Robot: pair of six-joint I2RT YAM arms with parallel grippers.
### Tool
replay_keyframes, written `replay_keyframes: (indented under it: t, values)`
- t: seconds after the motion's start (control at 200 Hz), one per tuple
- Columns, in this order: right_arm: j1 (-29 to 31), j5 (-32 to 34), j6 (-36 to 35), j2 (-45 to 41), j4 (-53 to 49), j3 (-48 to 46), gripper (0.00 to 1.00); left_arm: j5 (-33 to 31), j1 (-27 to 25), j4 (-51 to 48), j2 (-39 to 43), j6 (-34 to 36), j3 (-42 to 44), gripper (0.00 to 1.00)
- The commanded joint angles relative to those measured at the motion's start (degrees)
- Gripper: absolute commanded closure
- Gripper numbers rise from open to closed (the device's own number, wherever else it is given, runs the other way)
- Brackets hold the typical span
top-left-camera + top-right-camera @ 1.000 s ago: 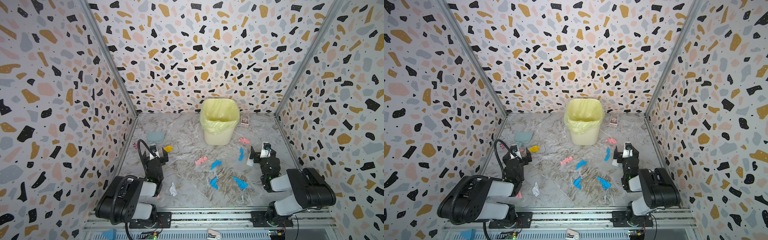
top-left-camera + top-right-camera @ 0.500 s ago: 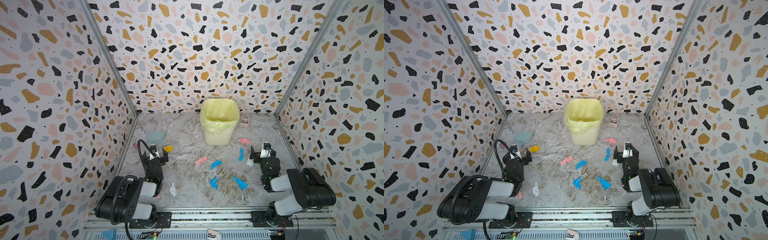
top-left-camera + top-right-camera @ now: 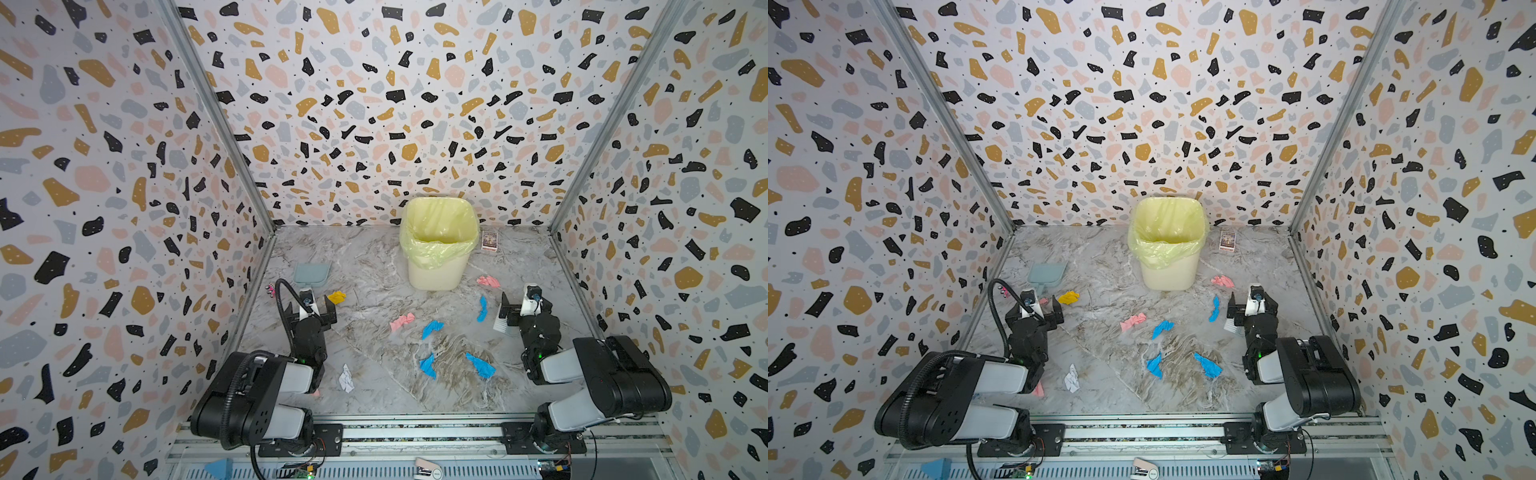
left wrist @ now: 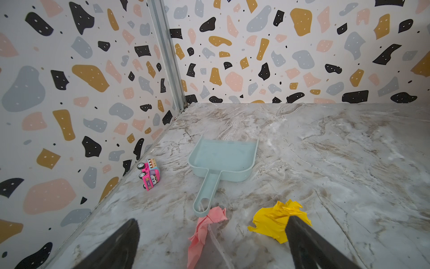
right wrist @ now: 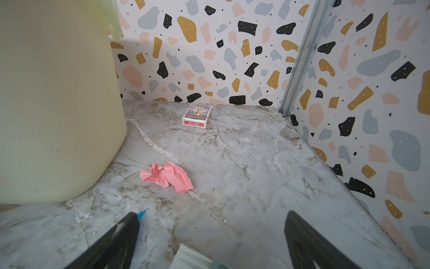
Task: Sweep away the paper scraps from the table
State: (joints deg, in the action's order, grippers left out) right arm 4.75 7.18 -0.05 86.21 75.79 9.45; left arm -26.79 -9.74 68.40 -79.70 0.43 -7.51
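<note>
Paper scraps lie scattered on the marble table [image 3: 374, 266]: a yellow one [image 3: 336, 296], pink ones [image 3: 402, 321], blue ones [image 3: 432, 328] [image 3: 480, 365] and a white one [image 3: 345, 378]. My left gripper [image 3: 311, 311] stands open low at the left. In the left wrist view a pink scrap [image 4: 207, 223] lies between its fingers, untouched, and the yellow scrap [image 4: 272, 221] is beside one finger. My right gripper [image 3: 524, 307] stands open at the right, empty. A pink scrap [image 5: 167, 175] lies ahead of it, and a blue strip [image 3: 482, 308] beside it.
A blue-grey dustpan [image 4: 223, 160] lies beyond the left gripper, its handle end touching the pink scrap. A white-bristled brush [image 5: 190, 256] lies under the right gripper. The lined bin [image 3: 438, 243] stands at the back, a printed card box [image 5: 197, 115] to its right, a toy [image 4: 150, 173] by the left wall.
</note>
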Motion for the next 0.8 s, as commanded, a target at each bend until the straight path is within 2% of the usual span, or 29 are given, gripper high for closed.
replay_keyframes:
  t: [0.0,0.055,0.135,0.225,0.32,0.496,0.551,0.671,0.791]
  values:
    - [0.1,1.8,0.8,-4.3,-7.7,3.2,0.01,0.4,0.1,-4.2,4.3,0.0,-2.9,0.0]
    - [0.2,3.1,1.1,-7.6,-15.9,6.3,0.01,0.4,0.1,-15.1,7.1,-0.5,-7.4,0.0]
    - [0.5,4.6,3.3,-11.2,-25.9,10.9,0.01,0.2,0.1,-23.1,8.9,-0.8,-11.6,0.0]
    - [0.5,1.2,6.8,-14.1,-33.6,15.8,0.01,1.0,0.0,-29.8,11.1,-2.0,-15.0,0.0]
    - [0.4,-2.5,9.9,-14.6,-45.3,25.3,0.01,2.3,-0.3,-36.2,13.8,-4.1,-18.3,0.0]
    - [-0.5,-13.3,14.9,-7.6,-60.8,46.3,0.01,4.4,-1.5,-44.5,16.8,-7.0,-24.1,0.0]
    - [-0.8,-17.7,17.7,-4.7,-62.6,51.5,0.0,5.4,-1.5,-46.9,16.6,-7.8,-26.3,0.0]
    - [-0.5,-27.0,22.6,2.2,-64.6,62.1,0.05,7.6,-1.8,-50.6,15.4,-9.2,-30.6,0.0]
    - [1.2,-31.8,23.5,9.8,-69.7,73.7,0.06,9.4,-2.0,-52.3,14.5,-10.1,-33.5,0.0]
